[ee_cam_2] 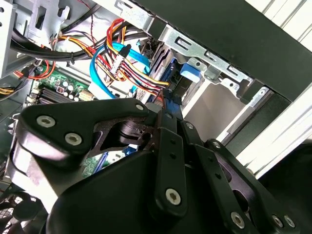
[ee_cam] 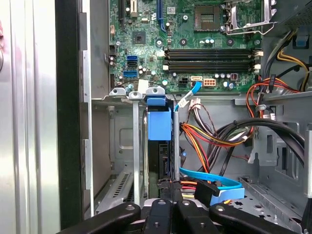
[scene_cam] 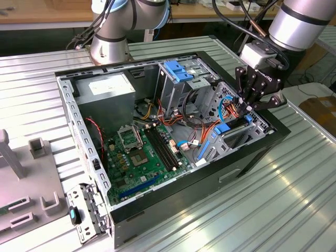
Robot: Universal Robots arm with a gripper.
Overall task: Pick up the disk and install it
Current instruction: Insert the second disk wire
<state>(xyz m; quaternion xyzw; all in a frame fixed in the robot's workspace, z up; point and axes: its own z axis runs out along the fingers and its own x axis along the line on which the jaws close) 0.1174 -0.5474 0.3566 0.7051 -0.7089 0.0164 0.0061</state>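
The disk stands on edge in a slot of the metal drive bay inside the open computer case. Its blue plastic frame sits at the end toward the motherboard. In the exterior view the disk's blue frame shows in the bay at the case's right end. My gripper hangs just above that bay. Its black fingers are drawn together, and the gripper is shut, tips right at the disk's near end. In the second wrist view the gripper ends at a blue edge among the cables.
Red, yellow and orange wire bundles and a blue flat cable lie beside the bay. The green motherboard, a grey power-supply box and a blue-handled cage lie in the case. A loose bracket and grey fixtures sit at the exterior view's left.
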